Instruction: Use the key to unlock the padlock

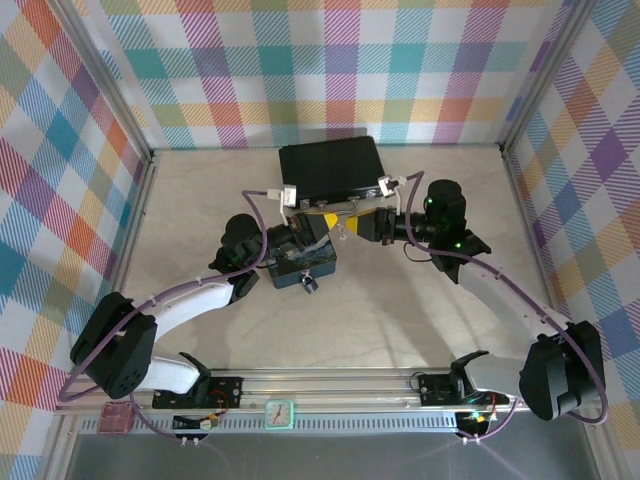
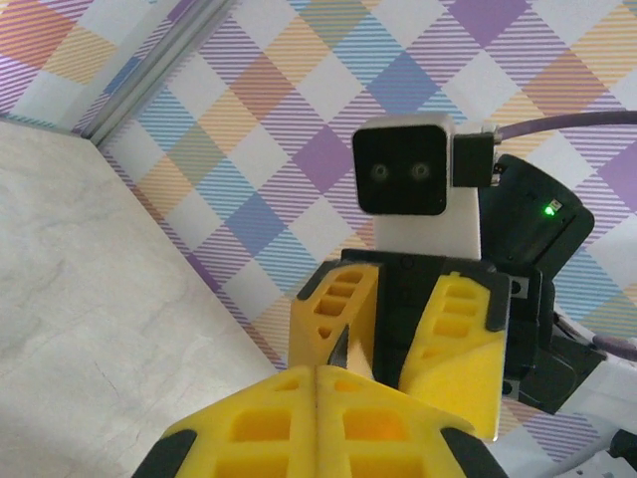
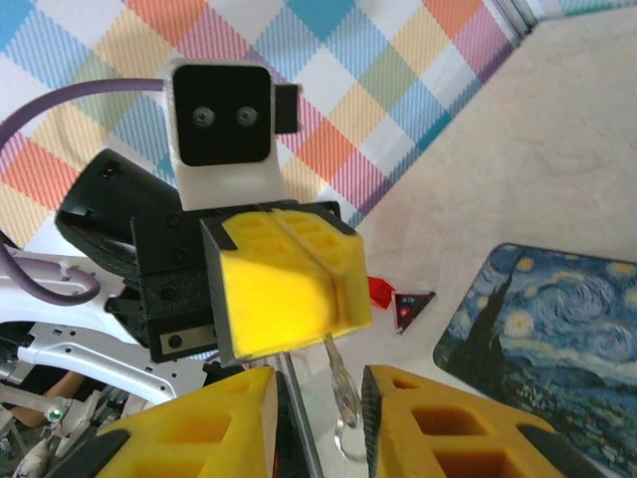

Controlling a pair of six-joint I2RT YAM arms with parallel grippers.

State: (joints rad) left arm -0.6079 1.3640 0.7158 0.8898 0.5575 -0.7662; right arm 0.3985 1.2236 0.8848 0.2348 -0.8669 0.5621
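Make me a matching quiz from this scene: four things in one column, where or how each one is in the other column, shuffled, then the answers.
Things
1. key
2. right gripper
3. black briefcase
4. blue starry-night box

Places or states
A. at the far end of the table
B. open, one finger on each side of the key
C. pinched in the shut left gripper, hanging down
D. lying on the table, on the near side of the briefcase

Pairs: 1-C, 2-B, 3-A, 4-D
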